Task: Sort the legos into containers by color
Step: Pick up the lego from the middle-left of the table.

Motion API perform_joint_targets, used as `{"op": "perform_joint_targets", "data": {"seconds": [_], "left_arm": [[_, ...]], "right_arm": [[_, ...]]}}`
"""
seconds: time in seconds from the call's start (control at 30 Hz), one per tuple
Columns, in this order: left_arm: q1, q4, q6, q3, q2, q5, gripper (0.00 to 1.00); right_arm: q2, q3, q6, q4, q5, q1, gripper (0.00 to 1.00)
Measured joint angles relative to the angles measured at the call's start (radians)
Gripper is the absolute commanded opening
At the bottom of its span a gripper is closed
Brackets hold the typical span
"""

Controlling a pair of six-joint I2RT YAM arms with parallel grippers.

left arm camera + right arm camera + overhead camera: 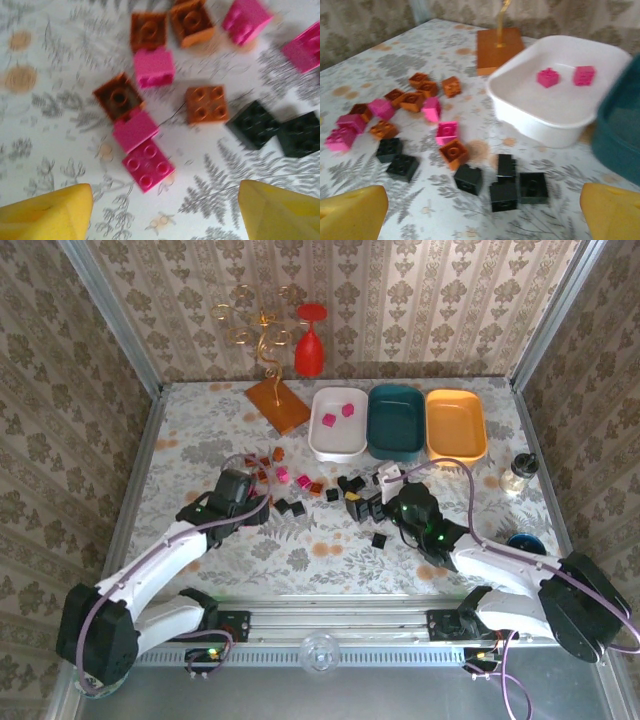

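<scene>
- Top external view: floral worktop (330, 550), walled in by patterned panels, carrying all that follows.
- Left gripper (162, 212): hangs above the mixed pile at the left of the scatter; jaws released, yellow tips wide apart, nothing between them.
- Right gripper (482, 212): hangs over the black cluster, facing the white tray; jaws likewise released and holding nothing.
- Three trays side by side at the far edge: white tray (335, 443) on the left, teal tray (395, 425) in the middle, orange-yellow tray (455, 428) on the right, rims just beside one another.
- Flat orange-brown tile (277, 403): lies left of the white tray, a gold stand rising from it.
- Two pink legos (329, 420): lie inside the white tray, apart from each other.
- Loose legos on the worktop, nearer than the trays, between the two arms:
  - pink ones (148, 165) and orange ones (206, 104) mingled under the left wrist, some touching;
  - black ones (506, 182) bunched close under the right wrist, with one more black piece (379, 540) lying apart, nearer the arm bases.
</scene>
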Motion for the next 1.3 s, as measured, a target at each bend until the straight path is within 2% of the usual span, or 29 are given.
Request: {"op": "perform_joint_targets", "data": {"seconds": [0.3, 0.63, 0.97, 1.1, 1.3], "left_arm": [[0.029, 0.074, -0.049, -0.014, 0.155, 0.05, 0.77], [0.063, 0.175, -0.052, -0.011, 0.33, 0.071, 0.65], [0.064, 0.216, -0.06, -0.003, 0.344, 0.072, 0.41], [0.053, 0.22, -0.056, -0.002, 0.343, 0.061, 0.37], [-0.027, 0.205, -0.047, 0.016, 0.314, 0.022, 0.34]], "right_arm": [[0.066, 0.04, -0.031, -0.023, -0.079, 0.045, 1.0], [0.066, 0.041, -0.034, -0.045, -0.079, 0.045, 1.0], [0.075, 0.049, -0.037, -0.05, -0.074, 0.045, 1.0], [0.081, 0.061, -0.037, -0.064, -0.066, 0.045, 1.0], [0.082, 0.062, -0.037, -0.067, -0.05, 0.045, 1.0]]}}
